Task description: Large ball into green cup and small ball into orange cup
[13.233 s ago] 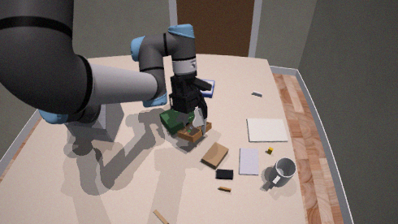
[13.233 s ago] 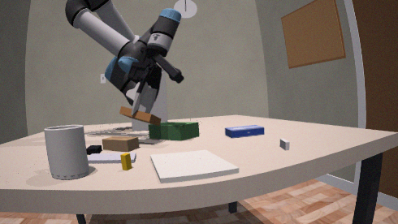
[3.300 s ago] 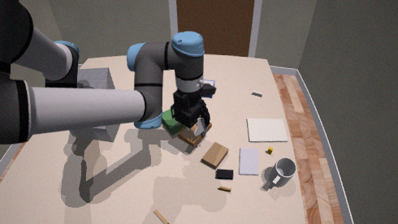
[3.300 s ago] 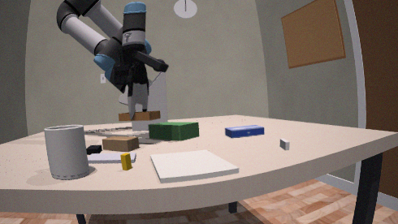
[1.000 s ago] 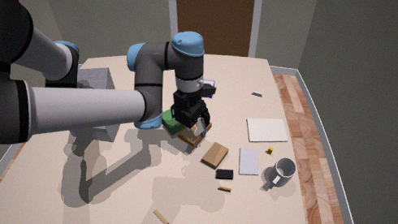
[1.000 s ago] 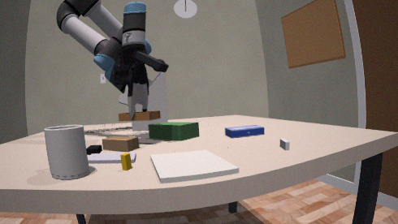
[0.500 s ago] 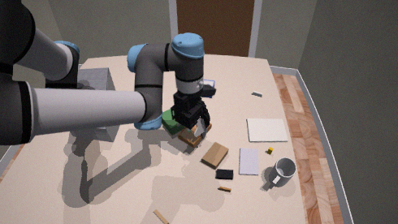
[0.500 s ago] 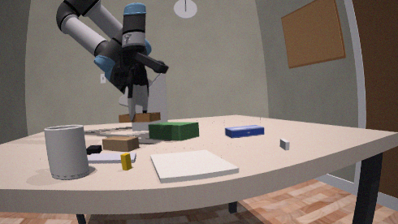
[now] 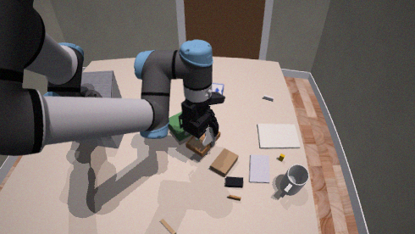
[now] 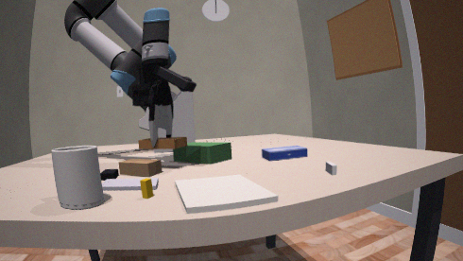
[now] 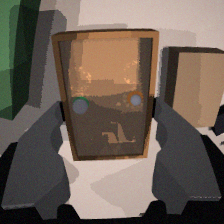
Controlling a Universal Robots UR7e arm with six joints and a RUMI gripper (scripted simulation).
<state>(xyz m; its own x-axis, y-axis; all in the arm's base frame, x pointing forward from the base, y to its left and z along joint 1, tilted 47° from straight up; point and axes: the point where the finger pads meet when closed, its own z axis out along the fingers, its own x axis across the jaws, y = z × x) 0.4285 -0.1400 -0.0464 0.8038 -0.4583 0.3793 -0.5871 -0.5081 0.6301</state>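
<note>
The covered wooden puzzle (image 9: 196, 147) (image 10: 180, 143) (image 11: 107, 34) is a shallow brown box with a clear cover. My gripper (image 9: 207, 137) (image 10: 161, 139) (image 11: 107, 100) is shut on its two sides. In the exterior view the puzzle is low over the table; I cannot tell whether it touches. In the wrist view the large grey ball (image 11: 80, 106) is at the green cup on the left, whose green rim shows above it. The small ball (image 11: 135, 100) sits within the orange ring of the orange cup on the right. The top and exterior views do not show the balls.
A green block (image 9: 178, 127) (image 10: 203, 152) (image 11: 15, 60) stands close beside the puzzle. A brown block (image 9: 224, 162) (image 10: 140, 167) (image 11: 200, 85) stands on its other side. A black box (image 9: 234, 181), a notebook (image 9: 259, 169), a white board (image 9: 279, 136) and a grey mug (image 10: 77, 177) are farther off.
</note>
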